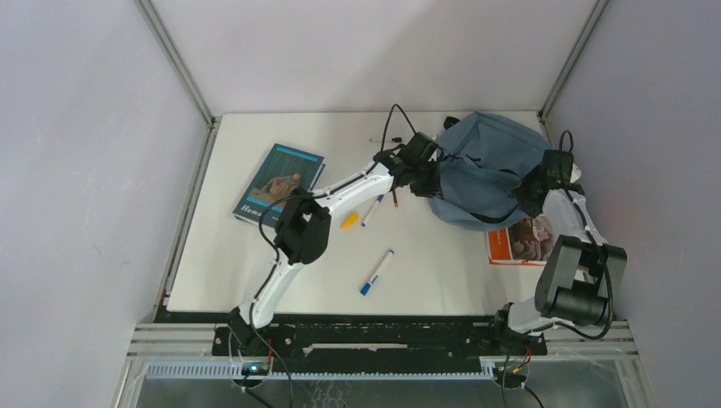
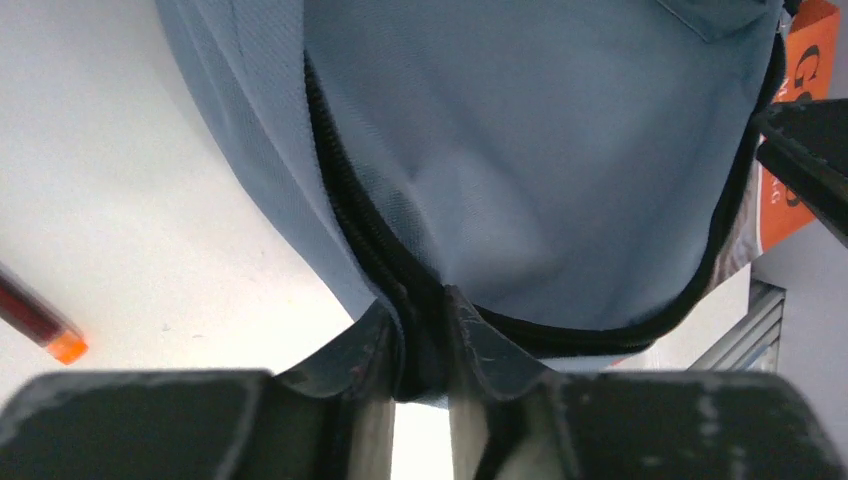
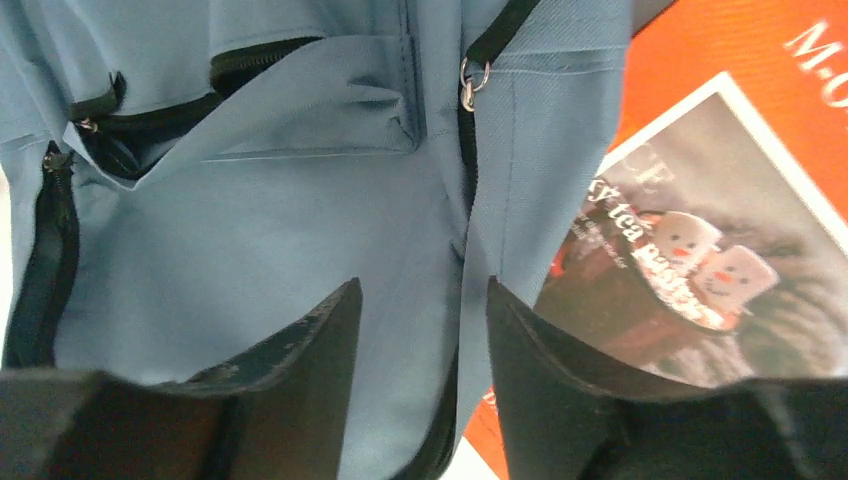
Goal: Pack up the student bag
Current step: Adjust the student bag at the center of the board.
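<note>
The student bag (image 1: 485, 166), grey-blue fabric with black zippers, lies at the back right of the table. My left gripper (image 1: 428, 180) is at its left edge; in the left wrist view it (image 2: 422, 300) is shut on the black zipper seam of the bag (image 2: 560, 150). My right gripper (image 1: 525, 197) is at the bag's right edge. In the right wrist view its jaws (image 3: 422, 290) stand partly apart, with a flat edge of the bag (image 3: 300, 230) between them, not pinched. The front pocket zipper (image 3: 150, 110) gapes open.
An orange book (image 1: 520, 240) lies partly under the bag, also seen in the right wrist view (image 3: 700, 250). A blue book (image 1: 279, 183) lies at left. A blue-capped marker (image 1: 376, 272), a yellow piece (image 1: 349, 221) and pens (image 1: 372, 209) lie mid-table. A red pen (image 2: 40, 325) is near the left gripper.
</note>
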Controlling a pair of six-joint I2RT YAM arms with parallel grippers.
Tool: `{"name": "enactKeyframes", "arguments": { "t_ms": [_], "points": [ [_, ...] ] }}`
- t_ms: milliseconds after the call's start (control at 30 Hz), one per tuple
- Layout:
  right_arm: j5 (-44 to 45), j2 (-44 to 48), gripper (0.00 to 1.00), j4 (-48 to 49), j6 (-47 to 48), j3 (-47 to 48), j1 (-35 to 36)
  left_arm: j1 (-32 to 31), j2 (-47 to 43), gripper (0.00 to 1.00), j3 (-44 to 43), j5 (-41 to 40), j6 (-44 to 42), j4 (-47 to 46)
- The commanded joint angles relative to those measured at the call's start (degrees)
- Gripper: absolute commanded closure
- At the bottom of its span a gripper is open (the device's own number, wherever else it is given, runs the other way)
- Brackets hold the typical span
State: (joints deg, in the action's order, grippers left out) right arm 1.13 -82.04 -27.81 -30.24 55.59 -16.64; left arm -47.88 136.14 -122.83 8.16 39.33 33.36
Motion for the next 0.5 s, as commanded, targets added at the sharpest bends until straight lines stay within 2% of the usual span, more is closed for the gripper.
{"name": "enactKeyframes", "arguments": {
  "t_ms": [0,67,100,167,200,233,300,333,467],
  "points": [
    [-2.44,-3.84,0.51,3.53,-0.45,0.79,-0.41,1.93,0.14,0.83,-4.71,-2.17,1.62,-3.39],
    [-3.47,-4.45,0.59,3.86,-0.65,-0.32,-0.33,3.06,0.01,0.94,-4.75,-2.99,2.16,-3.59],
    [-4.16,-4.26,0.59,4.39,-0.74,-1.15,-0.25,3.58,0.01,0.99,-4.76,-2.91,2.27,-3.81],
    [-4.84,-3.72,0.60,5.00,-0.91,-2.96,0.00,4.33,0.01,1.00,-4.71,-2.51,2.50,-4.25],
    [-5.37,-3.35,0.64,5.19,-0.96,-3.68,0.30,4.69,0.05,1.00,-4.70,-2.39,2.44,-4.34],
    [-5.94,-2.93,0.72,5.22,-0.93,-4.38,0.60,4.86,0.09,1.00,-4.67,-2.25,2.38,-4.43],
    [-7.35,-1.90,0.93,5.19,-1.23,-5.79,1.42,5.21,0.22,1.00,-4.67,-1.66,2.06,-4.79],
    [-8.24,-1.10,1.00,5.01,-1.56,-6.59,2.04,5.29,0.33,1.00,-4.70,-1.28,1.91,-4.99],
    [-10.30,2.59,1.00,3.91,-3.93,-9.07,7.03,6.22,0.57,1.00,-5.33,-0.66,1.89,-5.39]
  ]
}}
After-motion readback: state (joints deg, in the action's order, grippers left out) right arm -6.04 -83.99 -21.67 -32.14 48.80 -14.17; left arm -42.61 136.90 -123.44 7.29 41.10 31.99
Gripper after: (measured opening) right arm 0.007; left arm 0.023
